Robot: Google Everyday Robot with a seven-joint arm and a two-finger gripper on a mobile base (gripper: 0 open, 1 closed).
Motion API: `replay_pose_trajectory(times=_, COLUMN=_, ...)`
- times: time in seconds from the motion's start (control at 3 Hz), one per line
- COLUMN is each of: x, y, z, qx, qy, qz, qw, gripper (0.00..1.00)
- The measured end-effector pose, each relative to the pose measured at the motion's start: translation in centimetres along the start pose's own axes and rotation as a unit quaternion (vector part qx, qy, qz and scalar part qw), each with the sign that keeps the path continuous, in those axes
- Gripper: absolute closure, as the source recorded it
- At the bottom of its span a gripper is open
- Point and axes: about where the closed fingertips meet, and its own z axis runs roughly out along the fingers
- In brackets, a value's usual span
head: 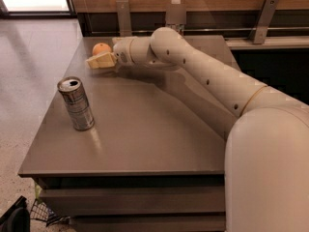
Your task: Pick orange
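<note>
Sitting near the far left corner of the flat grey-brown worktop (145, 129), the small round orange fruit with matte skin (101, 48) shows just behind the pale cream end effector (100, 61), which reaches out low over the surface at the tip of the long white jointed robot arm (207, 76). The two look touching or very nearly so, though from this angle I cannot tell which, and the end effector is still wide open, just starting to close. By my judgement the orange will be light for this arm and fairly firm, with a little give under the peel, so it should tolerate a moderate squeeze without bruising. Its dull skin ought to offer decent friction, but the round form means it can roll off along the worktop if nudged from one side, and the edge is close by. The safest hold is probably across the widest middle band, level with the fruit's centre, since a grip set too high or too low would tend to squeeze it out. The dented silver drink can with an open top (76, 104) stands upright well apart, toward the near left.
</note>
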Motion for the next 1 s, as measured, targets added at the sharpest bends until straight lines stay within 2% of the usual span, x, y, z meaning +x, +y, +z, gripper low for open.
replay_pose_trajectory(times=0.67, x=0.04, y=0.50, z=0.55, qx=-0.005, qy=0.001, qz=0.000, qw=1.0000, gripper=0.78)
replay_pose_trajectory(times=1.0, x=0.06, y=0.68, z=0.75, qx=-0.007, qy=0.001, qz=0.000, qw=1.0000, gripper=0.99)
